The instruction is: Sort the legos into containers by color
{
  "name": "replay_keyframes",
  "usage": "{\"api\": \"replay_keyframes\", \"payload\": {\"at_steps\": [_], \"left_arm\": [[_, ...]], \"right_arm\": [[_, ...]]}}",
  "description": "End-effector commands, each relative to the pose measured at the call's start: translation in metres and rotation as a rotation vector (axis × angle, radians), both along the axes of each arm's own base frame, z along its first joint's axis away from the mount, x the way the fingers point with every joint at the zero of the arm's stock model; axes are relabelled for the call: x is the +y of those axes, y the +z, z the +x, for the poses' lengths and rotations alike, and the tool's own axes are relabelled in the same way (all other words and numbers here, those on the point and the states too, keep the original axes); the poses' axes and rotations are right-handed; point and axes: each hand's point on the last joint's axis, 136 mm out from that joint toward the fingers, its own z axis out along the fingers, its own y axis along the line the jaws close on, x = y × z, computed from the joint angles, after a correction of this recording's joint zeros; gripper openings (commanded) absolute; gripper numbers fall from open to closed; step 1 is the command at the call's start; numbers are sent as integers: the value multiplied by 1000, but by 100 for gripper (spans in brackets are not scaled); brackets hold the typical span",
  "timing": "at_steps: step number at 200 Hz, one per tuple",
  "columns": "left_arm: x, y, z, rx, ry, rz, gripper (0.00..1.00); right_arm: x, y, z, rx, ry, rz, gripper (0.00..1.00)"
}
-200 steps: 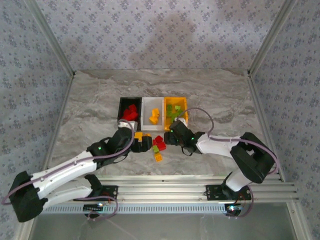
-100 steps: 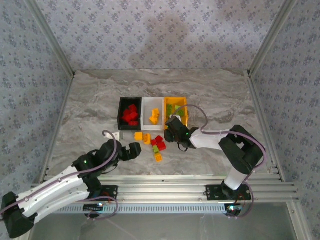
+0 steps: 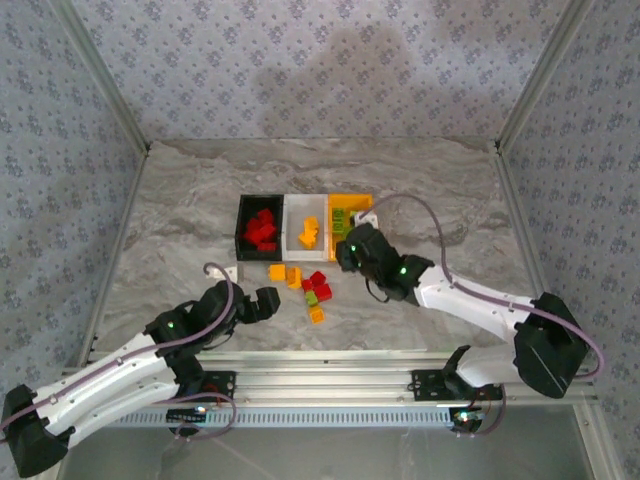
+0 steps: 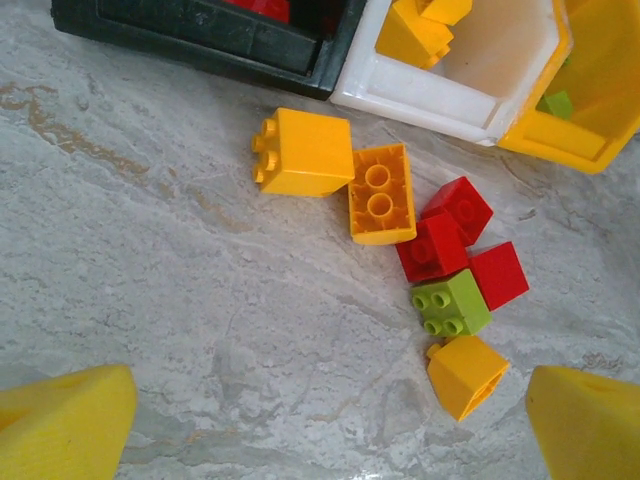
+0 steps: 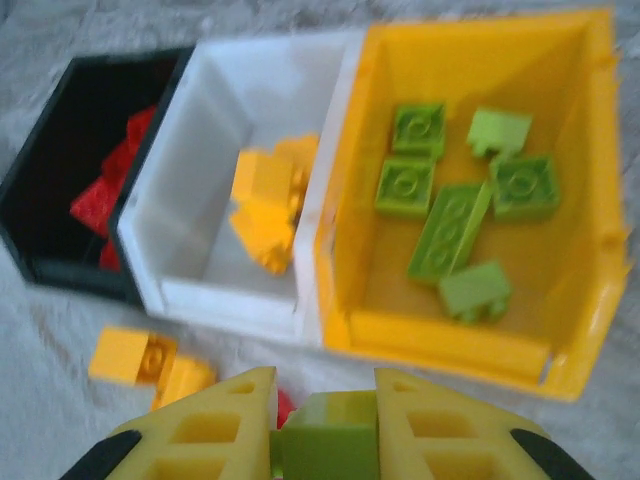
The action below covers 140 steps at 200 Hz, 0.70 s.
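Now the left gripper hangs wide open, empty, over loose bricks on the table beside the bins. The right gripper grasps a green brick just short of the yellow bin; next it probably must clear that rim and let go.

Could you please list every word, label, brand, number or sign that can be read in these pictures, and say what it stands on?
None can be read.
The black bin, white bin, orange-yellow bin and loose bricks show plain surfaces.
Any embossing on the studs of the green brick is too small to tell.
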Motion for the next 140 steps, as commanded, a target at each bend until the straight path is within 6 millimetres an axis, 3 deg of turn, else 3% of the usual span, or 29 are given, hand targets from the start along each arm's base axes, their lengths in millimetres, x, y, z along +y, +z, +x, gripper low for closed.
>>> {"api": "replay_keyframes", "payload": {"at_steps": [1,30,49,53,66,77,105,125,140], "left_arm": [[5,-2,0,-8,23,8,100],[11,-6,-3,3,39,9,100],[14,-8,-6,8,44,-5,100],[14,-8,-6,9,45,-9,100],[15,-10,-8,12,46,-18,99],[16,-10,-8,10,49,-21,100],[17,-8,-9,2,47,-22,100],[19,-7,-9,-1,49,-14,100],[21,-5,-9,-3,52,-10,100]], "right_arm": [[-17,-12,30,55,-77,-86,25],[-19,-37,74,124,-133,-134,26],[-22,-53,88,164,-164,-168,27],[-20,-46,96,151,-173,-155,27],[-21,-49,102,158,-188,-158,29],[-22,-47,105,159,-193,-153,38],[-17,-23,100,115,-167,-130,68],[-6,-3,77,78,-115,-100,75],[1,-10,43,90,-66,-101,77]]}}
